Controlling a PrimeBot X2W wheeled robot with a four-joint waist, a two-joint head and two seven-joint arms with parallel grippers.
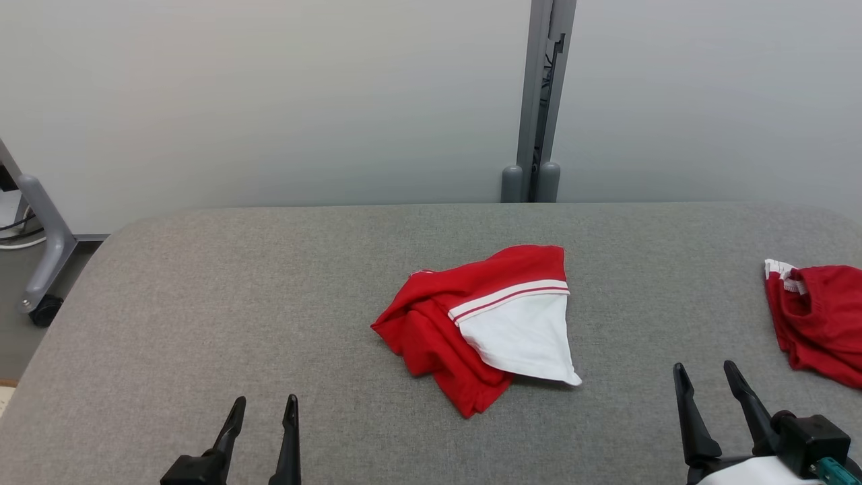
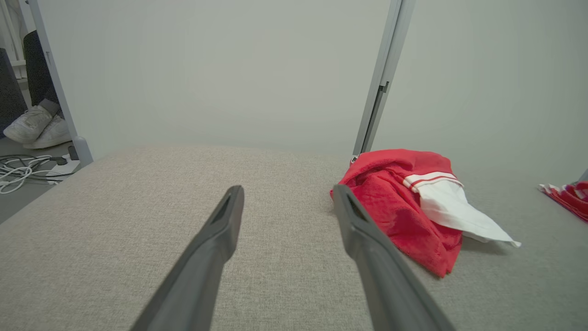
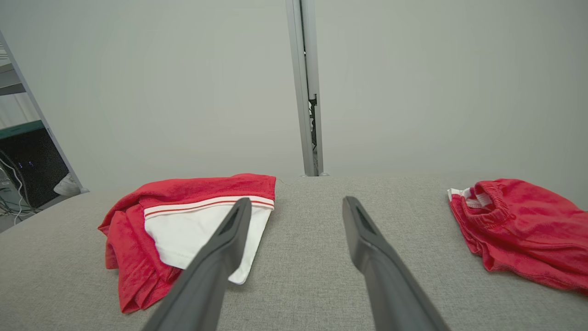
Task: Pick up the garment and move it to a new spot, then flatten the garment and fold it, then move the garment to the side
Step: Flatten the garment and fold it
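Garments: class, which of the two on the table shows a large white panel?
The middle garment, with a white triangle under a striped band. The right-edge garment is almost all red.

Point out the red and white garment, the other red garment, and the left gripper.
red and white garment (image 1: pixel 518 330): head view, on its white panel.
other red garment (image 1: pixel 818 316): head view, on its red cloth.
left gripper (image 1: pixel 265 401): head view, midway between its open fingertips.

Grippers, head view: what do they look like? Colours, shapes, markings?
Both the left gripper and right gripper have two long black fingers tapering to pointed, slotted tips on a black base. Behind the right one sits a pale wrist cover and a small teal fitting.
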